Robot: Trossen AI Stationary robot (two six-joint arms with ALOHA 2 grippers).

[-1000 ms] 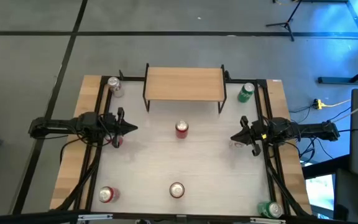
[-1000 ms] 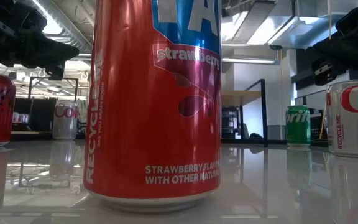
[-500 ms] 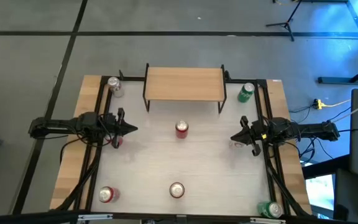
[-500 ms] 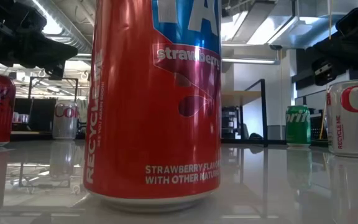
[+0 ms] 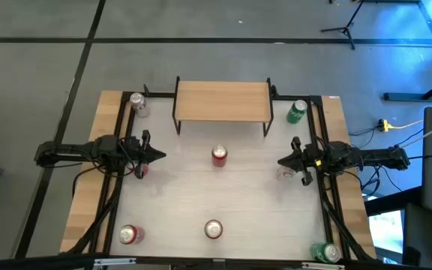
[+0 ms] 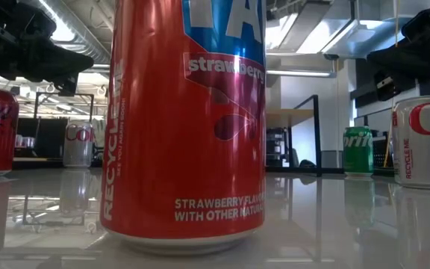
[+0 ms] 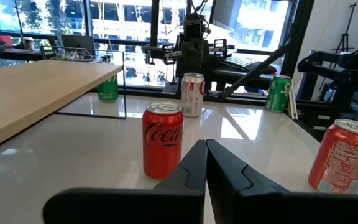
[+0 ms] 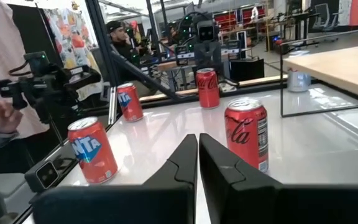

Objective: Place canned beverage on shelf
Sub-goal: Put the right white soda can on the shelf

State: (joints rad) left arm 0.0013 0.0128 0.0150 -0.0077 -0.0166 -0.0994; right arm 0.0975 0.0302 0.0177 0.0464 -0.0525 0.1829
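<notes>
Slightly, the right claw point(image 5: 283, 161) has nudged toward the desk's point(image 5: 171, 202) middle. Both claws, left claw point(image 5: 160, 156) too, are pressed together, empty. Upright red cola can point(image 5: 219, 155) stands between them, just before the empty light-wood shelf point(image 5: 222, 100), about equally near each arm.

The white surface point(image 5: 178, 195) carries the shelf point(image 5: 222, 100) at twelve o'clock, its light-wood top bare. A red can point(image 5: 219, 155) stands at the centre, a silver can point(image 5: 137, 103) at eleven o'clock and a green can point(image 5: 297, 111) at one. Red cans stand at six point(image 5: 213, 229) and seven o'clock point(image 5: 128, 235), another green can point(image 5: 326, 252) at five.
</notes>
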